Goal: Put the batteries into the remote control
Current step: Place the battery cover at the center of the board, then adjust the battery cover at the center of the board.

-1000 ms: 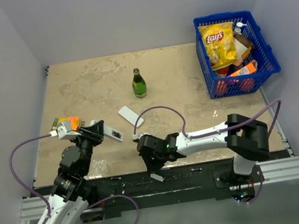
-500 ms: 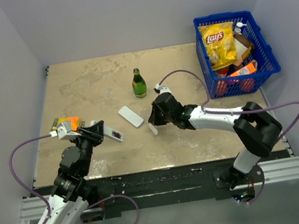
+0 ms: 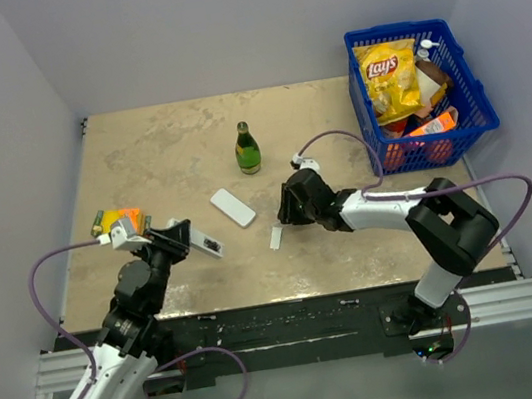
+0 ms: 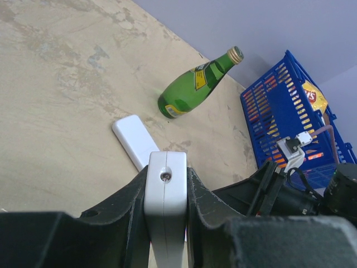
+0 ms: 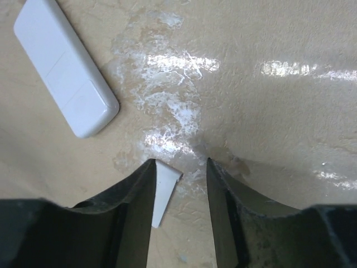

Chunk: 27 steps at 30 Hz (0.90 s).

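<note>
Two grippers busy, left gripper squeezing the remote tight, right gripper hanging partly open around a small white piece, white bar lying ahead of it

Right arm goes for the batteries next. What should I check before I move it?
1. Remote clamped in left gripper: ok.
2. Battery bay exposed: ok, a dark recess appears on the remote in the top view.
3. Right gripper open: ok.
4. Cover free of the fingers: not ok. It lies unclamped on the table, but the fingers straddle it, so lift straight up first.
5. Sideways path: not ok at table height, since the white bar lies just left of the right gripper.
6. Batteries located: cannot tell. The coloured clutter by the left wrist is too small to read.
</note>
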Motion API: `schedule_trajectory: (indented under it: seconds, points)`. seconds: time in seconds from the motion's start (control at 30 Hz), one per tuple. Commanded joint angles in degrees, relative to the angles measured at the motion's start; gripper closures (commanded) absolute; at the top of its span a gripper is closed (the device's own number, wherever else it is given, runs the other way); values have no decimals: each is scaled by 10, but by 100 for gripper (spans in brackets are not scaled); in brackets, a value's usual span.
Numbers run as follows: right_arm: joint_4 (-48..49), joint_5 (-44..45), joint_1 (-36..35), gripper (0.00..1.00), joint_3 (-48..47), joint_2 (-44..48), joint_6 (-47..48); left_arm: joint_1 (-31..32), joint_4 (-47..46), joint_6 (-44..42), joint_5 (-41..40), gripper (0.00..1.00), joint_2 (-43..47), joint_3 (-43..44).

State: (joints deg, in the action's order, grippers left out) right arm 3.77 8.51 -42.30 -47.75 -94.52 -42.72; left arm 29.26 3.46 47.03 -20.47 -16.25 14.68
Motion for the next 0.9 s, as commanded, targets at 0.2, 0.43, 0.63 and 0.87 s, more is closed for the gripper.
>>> schedule_trajectory:
  seconds: [0.2,0.43,0.63,0.87]
  points:
    - [-72,-82,-1,50,8,58,62,-3,-68,11,24,100,-15,-10]
    - [-80,-139,-19,44,23,52,64,-3,-68,11,11,100,-5,-16]
    - [-59,-157,-52,43,1,13,54,-3,-63,9,10,100,-1,-15]
    - [-20,-148,-74,42,-22,-44,42,-3,-50,7,3,100,10,-10]
